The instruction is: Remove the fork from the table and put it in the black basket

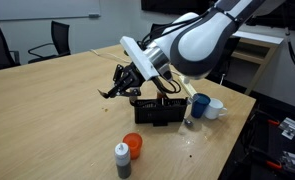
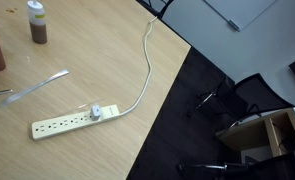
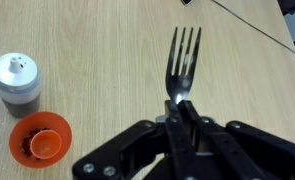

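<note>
In the wrist view my gripper [image 3: 184, 108] is shut on the handle of the silvery fork [image 3: 185, 60]. Its tines point away from me over the wooden table. In an exterior view the gripper [image 1: 117, 88] hangs well above the table, just to the left of the black basket [image 1: 159, 113]. The fork's head shows there at the fingertips. The basket stands on the table with dark items inside. It does not show in the wrist view.
A grey-capped shaker [image 3: 17, 82] and an orange cup [image 3: 40, 140] stand near the fork; both show in an exterior view [image 1: 122, 158] [image 1: 134, 144]. A blue cup [image 1: 199, 104] and white mug [image 1: 216, 108] stand beside the basket. A power strip [image 2: 72, 122] lies near the table edge.
</note>
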You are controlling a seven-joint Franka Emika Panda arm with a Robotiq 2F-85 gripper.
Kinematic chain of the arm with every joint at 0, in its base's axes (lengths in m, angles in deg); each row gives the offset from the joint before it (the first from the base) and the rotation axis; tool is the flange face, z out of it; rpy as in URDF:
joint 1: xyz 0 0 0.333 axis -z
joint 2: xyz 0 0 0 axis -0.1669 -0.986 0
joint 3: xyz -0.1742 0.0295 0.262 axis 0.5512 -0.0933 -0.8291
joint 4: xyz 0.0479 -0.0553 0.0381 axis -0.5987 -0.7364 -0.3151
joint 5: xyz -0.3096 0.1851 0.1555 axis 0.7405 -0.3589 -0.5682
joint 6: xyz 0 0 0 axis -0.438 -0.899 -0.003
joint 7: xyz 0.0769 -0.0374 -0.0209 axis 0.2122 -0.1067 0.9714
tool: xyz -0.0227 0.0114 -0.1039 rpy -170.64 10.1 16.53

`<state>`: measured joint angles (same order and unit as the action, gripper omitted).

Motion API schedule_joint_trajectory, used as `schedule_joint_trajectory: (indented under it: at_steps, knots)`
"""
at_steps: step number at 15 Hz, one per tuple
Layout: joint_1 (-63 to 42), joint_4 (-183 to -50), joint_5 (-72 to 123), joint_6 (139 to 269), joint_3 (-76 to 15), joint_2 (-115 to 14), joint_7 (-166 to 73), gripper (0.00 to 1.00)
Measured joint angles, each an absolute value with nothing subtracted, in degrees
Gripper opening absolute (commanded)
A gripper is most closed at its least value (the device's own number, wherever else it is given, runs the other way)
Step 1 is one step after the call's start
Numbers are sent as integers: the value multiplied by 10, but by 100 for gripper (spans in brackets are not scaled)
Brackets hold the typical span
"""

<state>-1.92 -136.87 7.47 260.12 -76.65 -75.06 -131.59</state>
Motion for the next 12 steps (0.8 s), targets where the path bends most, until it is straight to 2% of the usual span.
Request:
schedule_joint_trajectory:
  at_steps: [8,12]
  knots:
    - [138,-1413,75,2677,-894,-773,-1397,3]
    - [208,-1426,76,2670,-946,-796,-1435,3]
